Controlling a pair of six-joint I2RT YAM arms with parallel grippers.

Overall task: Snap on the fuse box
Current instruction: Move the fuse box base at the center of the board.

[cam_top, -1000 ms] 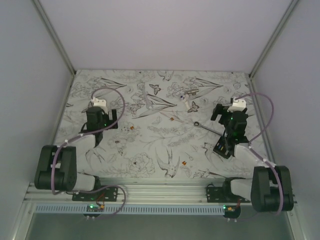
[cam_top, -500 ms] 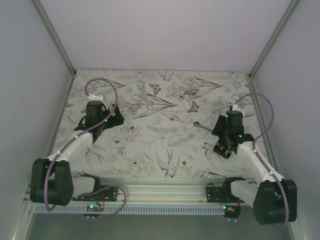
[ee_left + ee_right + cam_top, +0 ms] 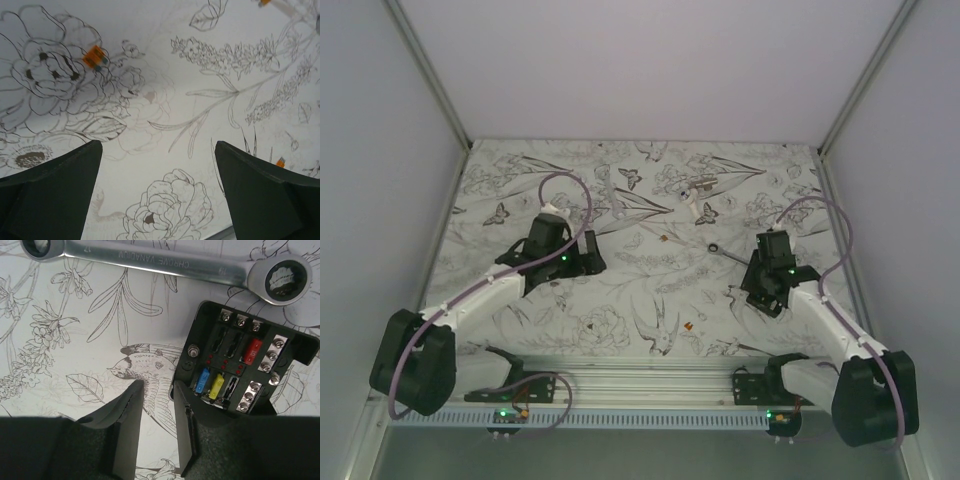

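- Inside the uncovered fuse box [image 3: 247, 362]: red fuse [image 3: 254, 351], blue fuse [image 3: 202, 380], yellow fuse [image 3: 218, 386], seated in slots.
- Right gripper [image 3: 157, 390]: narrow gap, empty, at box's edge.
- Left gripper [image 3: 157, 145]: wide, empty.

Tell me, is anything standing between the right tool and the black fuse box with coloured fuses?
Nothing visible does. In the right wrist view, the right tool sits directly beside the small black square plastic fuse box; whether they touch is unclear. The long silver metal wrench lies beyond the box, not between them.
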